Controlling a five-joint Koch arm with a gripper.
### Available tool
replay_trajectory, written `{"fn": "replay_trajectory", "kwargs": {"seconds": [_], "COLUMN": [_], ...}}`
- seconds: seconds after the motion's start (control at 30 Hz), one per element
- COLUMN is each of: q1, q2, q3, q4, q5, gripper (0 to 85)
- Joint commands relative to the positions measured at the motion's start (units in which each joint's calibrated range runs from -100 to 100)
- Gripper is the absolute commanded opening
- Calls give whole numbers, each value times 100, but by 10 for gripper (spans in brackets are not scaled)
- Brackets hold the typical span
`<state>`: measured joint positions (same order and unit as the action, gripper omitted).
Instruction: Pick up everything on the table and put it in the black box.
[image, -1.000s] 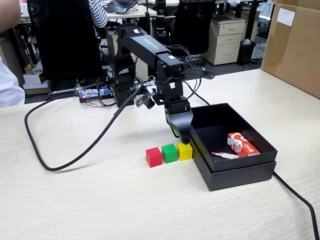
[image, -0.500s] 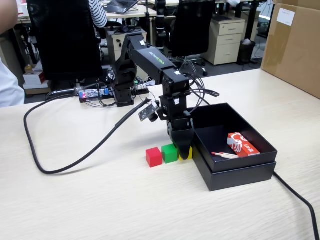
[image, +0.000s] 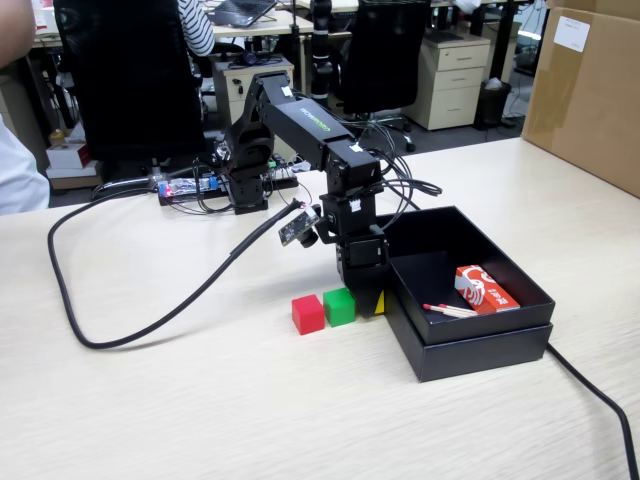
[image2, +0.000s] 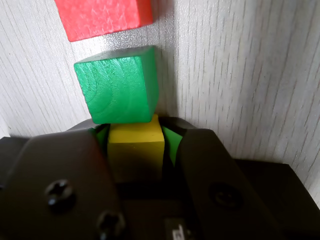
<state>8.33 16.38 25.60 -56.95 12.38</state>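
The pincer (image2: 136, 150) is down on the table (image: 200, 400), its jaws on either side of the yellow cube (image2: 136, 145), clamped on it. The green cube (image2: 117, 85) touches the yellow one just ahead, the red cube (image2: 102, 17) beyond; the black box (image: 480, 345) sits right beside

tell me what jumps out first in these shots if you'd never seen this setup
The black gripper is down on the table, its jaws either side of the yellow cube. A green cube and a red cube sit in a row beside it, left of it in the fixed view. Just right stands the black box, holding a red-and-white packet and thin sticks.
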Motion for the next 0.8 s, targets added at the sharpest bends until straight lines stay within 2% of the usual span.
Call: {"fn": "replay_trajectory", "kwargs": {"seconds": [0.0,0.33,0.53,0.67,0.77], "q1": [29,29,215,444,781], "q2": [-1001,-3341,-4477,-4558,-2665], "q3": [277,-94,-67,241,830], "q4": [-37,-677,-789,-789,-728], "q5": [-15,-29,-59,-54,-49], "gripper": [8,7,7,7,8]}}
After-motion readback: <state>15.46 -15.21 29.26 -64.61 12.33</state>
